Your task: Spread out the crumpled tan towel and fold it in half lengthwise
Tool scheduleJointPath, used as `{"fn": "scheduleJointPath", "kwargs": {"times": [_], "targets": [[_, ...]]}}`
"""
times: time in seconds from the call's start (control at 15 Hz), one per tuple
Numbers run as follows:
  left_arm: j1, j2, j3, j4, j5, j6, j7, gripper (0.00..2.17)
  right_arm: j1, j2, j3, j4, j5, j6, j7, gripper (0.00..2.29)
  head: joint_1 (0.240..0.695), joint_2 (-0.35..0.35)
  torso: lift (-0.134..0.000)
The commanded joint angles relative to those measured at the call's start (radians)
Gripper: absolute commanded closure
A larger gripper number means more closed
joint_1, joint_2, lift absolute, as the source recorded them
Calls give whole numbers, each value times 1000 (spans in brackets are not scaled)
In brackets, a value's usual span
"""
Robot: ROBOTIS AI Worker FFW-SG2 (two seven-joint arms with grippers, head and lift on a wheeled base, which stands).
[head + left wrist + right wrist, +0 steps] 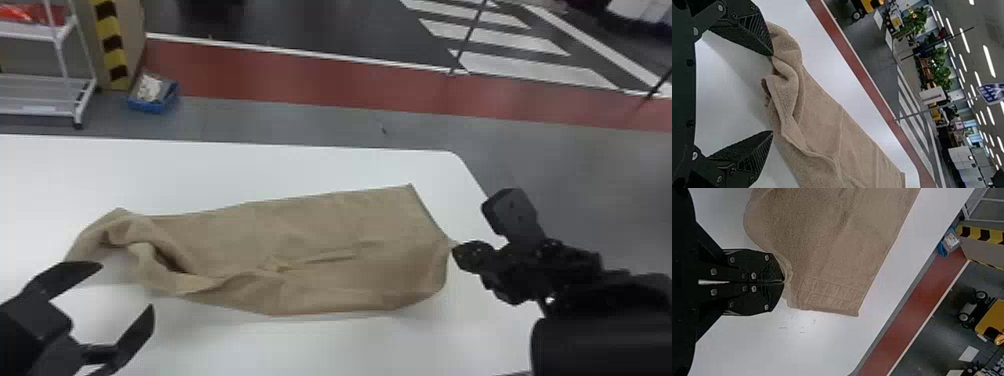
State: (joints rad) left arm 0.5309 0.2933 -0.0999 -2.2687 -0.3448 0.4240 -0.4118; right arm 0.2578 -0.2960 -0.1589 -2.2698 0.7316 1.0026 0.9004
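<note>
The tan towel (320, 250) lies across the white table, fairly flat toward its right end and bunched into loose folds at its left end. My left gripper (127, 285) is open at the near side of those folds; in the left wrist view the parted fingers of the left gripper (772, 94) face the rumpled towel end (789, 90), with nothing between them. At the towel's right edge is my right gripper (454, 247). The right wrist view has the right gripper (784, 282) shut on a bit of that edge, beside a corner of the towel (828, 266) with a woven grid pattern.
The white table (225, 170) has its far edge and rounded far right corner beyond the towel. On the floor behind stand a white wire rack (65, 80) and a blue bin (152, 102), near a striped post (111, 45).
</note>
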Motion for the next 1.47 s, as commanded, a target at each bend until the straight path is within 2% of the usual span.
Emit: {"fn": "scheduleJointPath", "kwargs": {"times": [0.0, 0.2, 0.4, 0.6, 0.73, 1.13, 1.4], "targets": [[15, 7, 5, 5, -6, -17, -9, 215, -9, 0, 2, 4, 0, 0, 0, 1166, 695, -294, -123], [-35, -2, -63, 64, -19, -44, 67, 215, -6, 9, 2, 4, 2, 0, 0, 1166, 695, -290, -123], [-103, -5, -150, 158, -69, -41, 128, 215, -5, 15, 2, 4, 3, 0, 0, 1166, 695, -306, -123], [-149, -5, -179, 213, -52, -44, 242, 215, -2, 21, 4, 4, 5, 0, 0, 1166, 695, -319, -123], [-170, -5, -178, 212, -40, -41, 283, 215, 5, 26, 4, 4, 9, 0, 2, 1166, 695, -309, -123], [-189, -2, -142, 112, -36, 23, 272, 215, 12, 35, 5, 4, 15, 0, 2, 1166, 695, -281, -123], [-241, 7, -121, 97, -36, 100, 257, 215, 31, 41, 10, 0, 22, 0, 2, 1166, 695, -261, -123]]}}
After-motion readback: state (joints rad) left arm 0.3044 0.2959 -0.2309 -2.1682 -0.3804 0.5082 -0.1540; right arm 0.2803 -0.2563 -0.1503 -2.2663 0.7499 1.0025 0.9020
